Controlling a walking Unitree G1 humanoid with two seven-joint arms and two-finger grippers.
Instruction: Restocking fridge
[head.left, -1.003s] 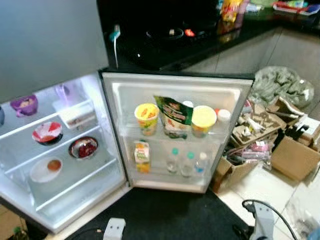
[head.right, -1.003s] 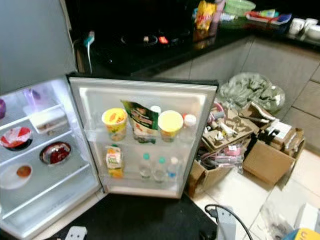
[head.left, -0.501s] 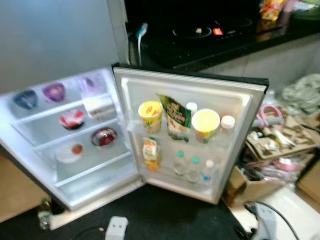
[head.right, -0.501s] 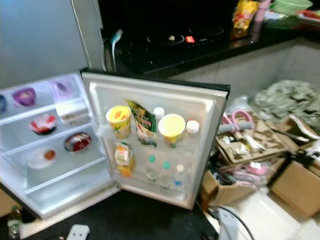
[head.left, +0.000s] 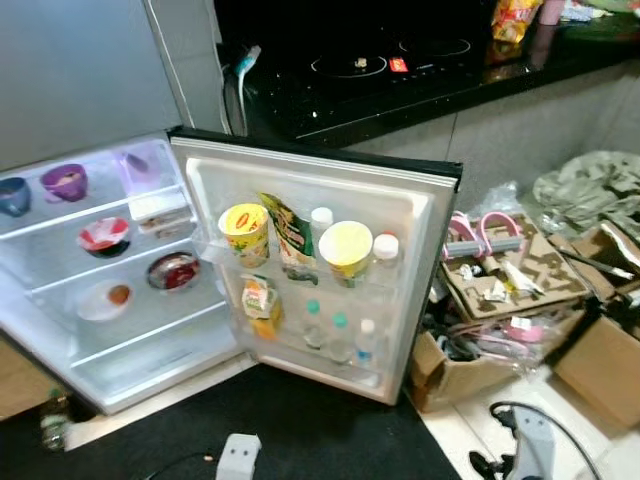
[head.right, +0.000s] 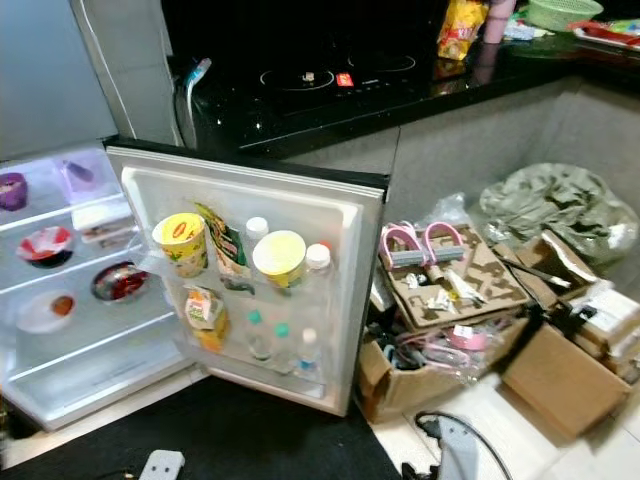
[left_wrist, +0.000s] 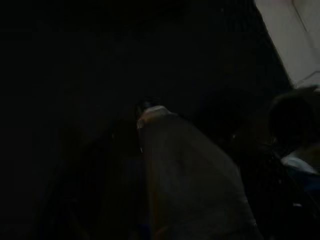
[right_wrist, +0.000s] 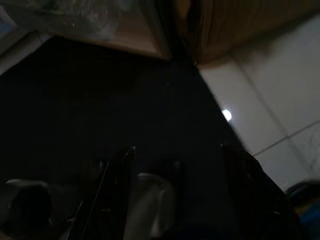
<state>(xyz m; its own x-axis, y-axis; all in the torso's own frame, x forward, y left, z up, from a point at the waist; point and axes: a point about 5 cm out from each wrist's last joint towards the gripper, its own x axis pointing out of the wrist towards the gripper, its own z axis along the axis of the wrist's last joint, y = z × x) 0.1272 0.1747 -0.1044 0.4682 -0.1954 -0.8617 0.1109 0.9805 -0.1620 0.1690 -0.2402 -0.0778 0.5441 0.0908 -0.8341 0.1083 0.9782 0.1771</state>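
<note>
The right gripper (right_wrist: 175, 190) hangs low over the black mat (right_wrist: 125, 110), and its two fingers stand apart with nothing between them. The left gripper hangs idle in deep shade, and I cannot tell whether its fingers are apart or together. Neither carries anything to put away.

Ahead, the fridge (head.left: 120, 330) stands lit with its door (head.left: 420, 250) swung wide toward the robot. Door shelves hold two yellow cups (head.left: 244, 232), a green pouch (head.left: 293, 240), a juice carton (head.left: 260, 305) and small water bottles (head.left: 340, 335). Inside sit bowls (head.left: 172, 271) and a plate (head.left: 105, 298) on the glass shelves. The white piece low in view is part of the robot's own left arm, with a cord trailing from it.

Right of the door, open cardboard boxes (head.right: 545, 375) and loose clutter crowd the tiled floor (head.left: 470, 440).

The likeliest trouble, as I judge it, is underfoot: a turn to the right could knock the boxes. The door's free edge also sits close to the clutter, so an arm swinging past could bump it and rattle the cups off their shelf. With empty grippers, stock must be fetched first.
</note>
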